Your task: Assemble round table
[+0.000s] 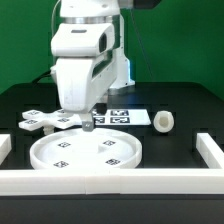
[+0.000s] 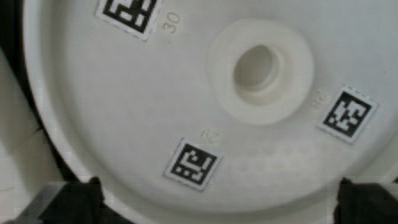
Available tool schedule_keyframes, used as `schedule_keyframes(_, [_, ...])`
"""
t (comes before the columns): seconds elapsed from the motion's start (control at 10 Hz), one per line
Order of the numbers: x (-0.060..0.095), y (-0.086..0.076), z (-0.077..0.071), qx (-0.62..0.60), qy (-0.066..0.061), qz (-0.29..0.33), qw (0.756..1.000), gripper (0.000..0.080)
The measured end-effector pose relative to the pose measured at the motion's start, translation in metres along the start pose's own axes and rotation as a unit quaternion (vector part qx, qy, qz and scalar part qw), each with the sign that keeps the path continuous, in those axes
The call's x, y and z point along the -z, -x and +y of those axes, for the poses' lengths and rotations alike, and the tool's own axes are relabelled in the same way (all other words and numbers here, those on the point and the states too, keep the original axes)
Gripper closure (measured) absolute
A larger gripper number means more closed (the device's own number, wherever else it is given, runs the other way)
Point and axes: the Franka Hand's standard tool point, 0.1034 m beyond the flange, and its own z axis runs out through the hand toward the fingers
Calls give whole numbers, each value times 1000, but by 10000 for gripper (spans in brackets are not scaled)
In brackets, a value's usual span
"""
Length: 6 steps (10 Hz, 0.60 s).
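Gripper [image 1: 88,123] above disc [image 1: 86,152] — jaws apart, tips cropped.

Round disc [image 1: 88,151]: white plastic, smooth, slight sheen; a finely stippled patch in the wrist view, possibly blur. Leg [image 1: 163,121] at its 2 o'clock and cross-shaped base [image 1: 48,120] at 10 o'clock: same plastic. Table [image 1: 185,105]: black, matt.

White disc [image 1: 87,151], black-and-white tags [image 2: 198,163]

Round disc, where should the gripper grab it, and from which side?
By its raised hub, from straight above, one finger on each side. The disc lies flat and looks too wide to span; the open gripper hovers over it.
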Motion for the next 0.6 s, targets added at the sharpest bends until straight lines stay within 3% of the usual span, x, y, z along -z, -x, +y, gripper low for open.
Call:
schedule_keyframes(0.2, [-17, 14, -13, 10, 3, 2, 1000, 150])
schedule_keyframes(0.5, [-42, 24, -15, 15, -2, 5, 1000, 150])
schedule_keyframes(0.6, [-44, 22, -15, 15, -4, 5, 1000, 150])
